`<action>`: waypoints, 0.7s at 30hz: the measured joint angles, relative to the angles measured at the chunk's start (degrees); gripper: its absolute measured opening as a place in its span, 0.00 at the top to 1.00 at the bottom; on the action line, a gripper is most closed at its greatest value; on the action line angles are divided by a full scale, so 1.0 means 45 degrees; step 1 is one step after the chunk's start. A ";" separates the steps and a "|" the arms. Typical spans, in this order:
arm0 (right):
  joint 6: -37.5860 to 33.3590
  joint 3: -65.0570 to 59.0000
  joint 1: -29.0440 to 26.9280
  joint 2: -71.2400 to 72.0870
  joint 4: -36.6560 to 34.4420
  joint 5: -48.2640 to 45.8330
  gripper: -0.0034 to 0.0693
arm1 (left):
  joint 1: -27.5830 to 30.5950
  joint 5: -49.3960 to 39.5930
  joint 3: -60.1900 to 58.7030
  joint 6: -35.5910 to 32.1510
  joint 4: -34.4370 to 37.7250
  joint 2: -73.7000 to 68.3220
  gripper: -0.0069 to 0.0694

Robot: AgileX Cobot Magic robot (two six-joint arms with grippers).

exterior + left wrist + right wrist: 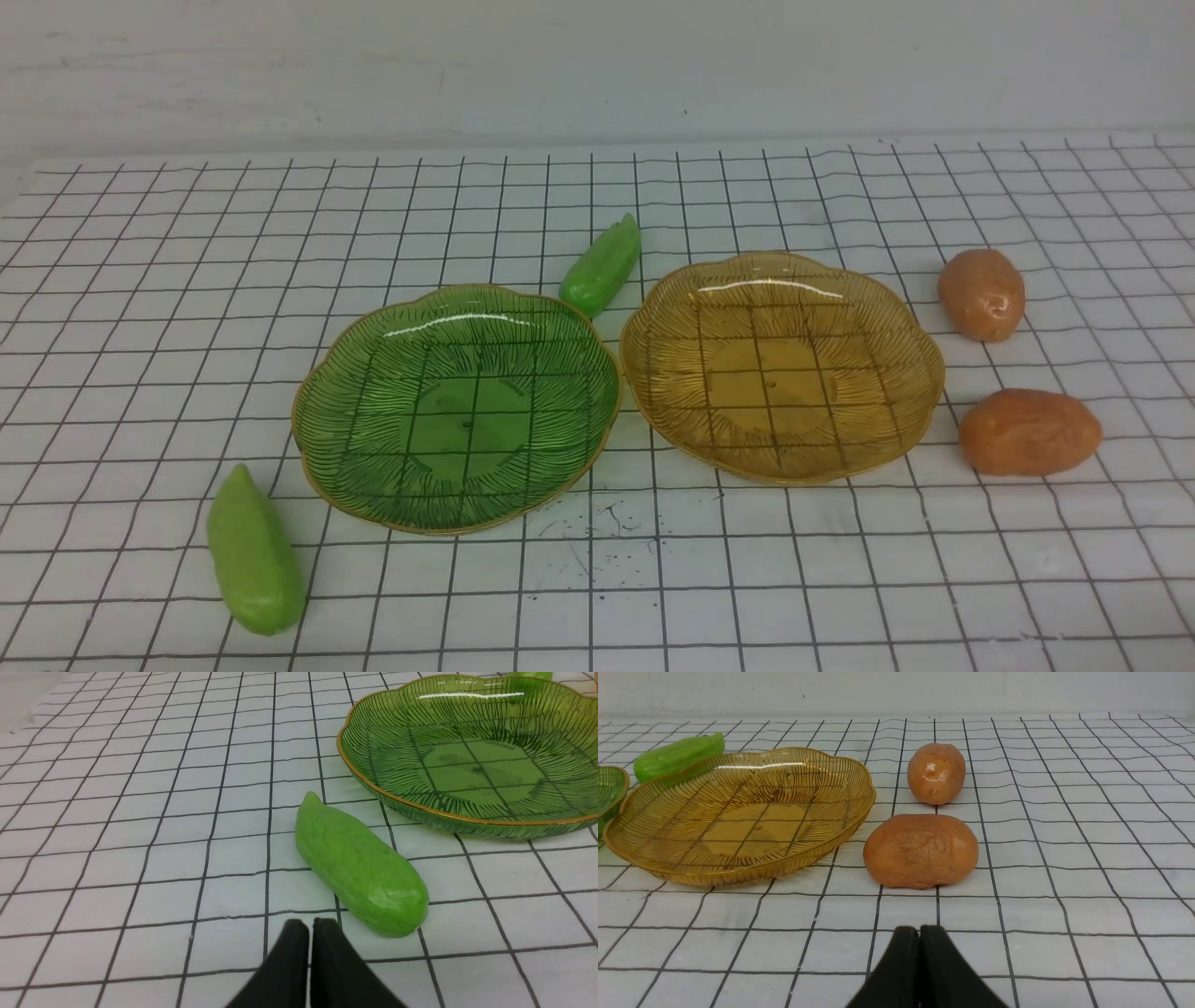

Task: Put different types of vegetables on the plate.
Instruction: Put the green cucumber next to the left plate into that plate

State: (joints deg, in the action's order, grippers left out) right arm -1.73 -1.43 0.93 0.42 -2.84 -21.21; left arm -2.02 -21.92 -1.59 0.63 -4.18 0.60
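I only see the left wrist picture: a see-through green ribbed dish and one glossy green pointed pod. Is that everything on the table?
Observer: No. A see-through amber ribbed dish stands just right of the green dish.
Operator: Is anything in it?
Observer: Nothing; it is empty.
Operator: Any other vegetables?
Observer: Two glossy orange-brown potato-like ovals lie right of the amber dish, outside it, one farther back than the other.
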 joint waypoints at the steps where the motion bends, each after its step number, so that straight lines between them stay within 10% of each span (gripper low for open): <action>1: 0.0000 0.0000 0.0000 0.0000 0.0000 0.0000 0.97 | 0.0000 0.0000 0.0000 0.0000 0.0000 0.0000 0.92; 7: 0.0000 0.0000 0.0000 0.0000 0.0000 0.0000 0.97 | 0.0000 0.0313 -0.0012 0.0216 0.0359 0.0000 0.92; 21: 0.0000 0.0000 0.0000 0.0000 0.0054 0.0000 0.97 | 0.0000 0.5911 -0.0012 0.2960 0.8462 0.0000 0.92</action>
State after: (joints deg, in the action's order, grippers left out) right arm -1.73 -1.43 0.93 0.42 -2.59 -21.21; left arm -2.02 4.68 -1.65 13.95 33.91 0.60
